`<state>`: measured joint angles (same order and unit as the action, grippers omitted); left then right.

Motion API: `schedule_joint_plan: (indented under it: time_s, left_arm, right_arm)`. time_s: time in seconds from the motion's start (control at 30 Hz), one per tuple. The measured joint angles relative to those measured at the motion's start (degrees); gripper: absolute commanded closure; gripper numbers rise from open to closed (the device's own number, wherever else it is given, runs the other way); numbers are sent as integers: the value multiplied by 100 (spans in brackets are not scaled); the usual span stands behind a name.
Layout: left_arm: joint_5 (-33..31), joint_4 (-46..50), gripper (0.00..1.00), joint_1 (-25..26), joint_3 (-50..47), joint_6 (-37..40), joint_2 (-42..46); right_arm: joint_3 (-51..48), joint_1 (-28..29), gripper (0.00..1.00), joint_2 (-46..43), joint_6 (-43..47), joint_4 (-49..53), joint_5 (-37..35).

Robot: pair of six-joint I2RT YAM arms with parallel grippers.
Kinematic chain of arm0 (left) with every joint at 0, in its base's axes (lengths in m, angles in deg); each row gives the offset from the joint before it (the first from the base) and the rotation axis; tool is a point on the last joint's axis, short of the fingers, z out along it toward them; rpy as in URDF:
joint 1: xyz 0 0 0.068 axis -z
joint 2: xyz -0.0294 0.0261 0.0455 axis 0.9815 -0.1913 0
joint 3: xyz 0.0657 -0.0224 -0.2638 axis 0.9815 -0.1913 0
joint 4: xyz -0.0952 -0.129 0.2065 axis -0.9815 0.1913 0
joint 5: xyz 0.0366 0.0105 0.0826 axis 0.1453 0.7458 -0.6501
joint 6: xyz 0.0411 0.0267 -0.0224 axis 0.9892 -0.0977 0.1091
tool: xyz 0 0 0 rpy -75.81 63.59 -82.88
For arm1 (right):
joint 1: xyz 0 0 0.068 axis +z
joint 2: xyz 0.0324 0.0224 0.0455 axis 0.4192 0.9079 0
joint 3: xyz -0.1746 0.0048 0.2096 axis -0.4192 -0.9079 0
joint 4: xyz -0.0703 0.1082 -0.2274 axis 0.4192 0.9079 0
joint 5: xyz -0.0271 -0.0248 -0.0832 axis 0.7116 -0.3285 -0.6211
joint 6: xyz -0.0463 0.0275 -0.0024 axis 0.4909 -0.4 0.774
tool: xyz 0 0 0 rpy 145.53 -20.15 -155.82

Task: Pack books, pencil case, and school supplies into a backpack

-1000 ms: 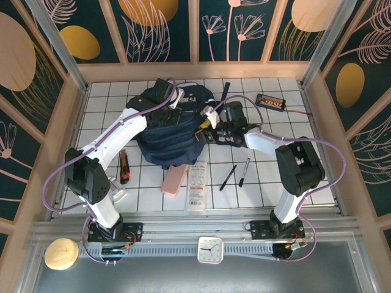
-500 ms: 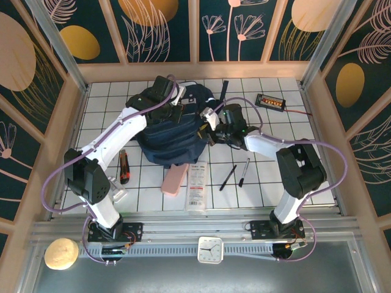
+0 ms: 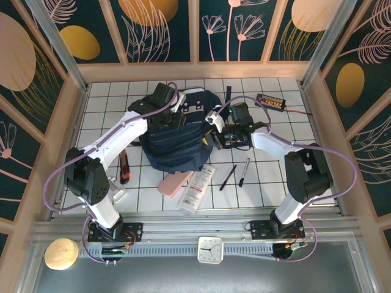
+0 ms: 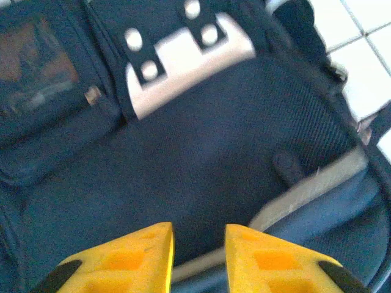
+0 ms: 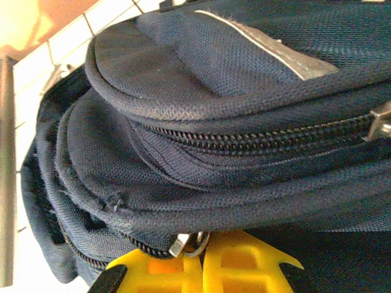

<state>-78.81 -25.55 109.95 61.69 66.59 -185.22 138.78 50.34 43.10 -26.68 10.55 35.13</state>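
Navy backpack, pink pencil case

From above, the light is bright and even. The white table glows without harsh glare, and the backpack and my arms throw only soft, short shadows onto its tiles. Toward the edges of that view the straight posts lean outward, bent by the wide lens. My left wrist camera is smeared: the backpack weave turns mushy, the white patch is washed out, and my left fingers are soft along the bottom edge. My right wrist camera is crisp on the weave and zipper. There the zipper pull glints, the top left corner burns out to pale orange, and my right fingers blur slightly.
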Motion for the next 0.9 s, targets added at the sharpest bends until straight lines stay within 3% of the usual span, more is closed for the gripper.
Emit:
schedule_joint_plan:
  time_s: [0.17, 0.27, 0.33, 0.73, 0.77, 0.83, 0.9]
  left_arm:
    - [321, -271, 52, 199, -1110, 116, 739]
    - [420, -466, 53, 396, -1405, 116, 968]
    - [435, -605, 53, 505, -1506, 114, 946]
    - [455, -905, 53, 579, -1650, 66, 791]
    - [455, -905, 53, 579, -1650, 66, 791]
    - [455, -907, 53, 579, -1650, 66, 791]
    - [452, -905, 54, 579, -1650, 66, 791]
  right_arm:
    - [350, -122, 100, 446, -396, 367, 481]
    - [389, -210, 79, 599, -772, 369, 745]
    - [389, -267, 76, 634, -1088, 299, 887]
    - [184, -448, 70, 643, -2417, -555, 1130]
    - [162, -448, 74, 647, -2481, -632, 1143]
    - [129, -450, 99, 656, -2603, -726, 1167]
    - [125, -450, 100, 662, -2684, -769, 1189]
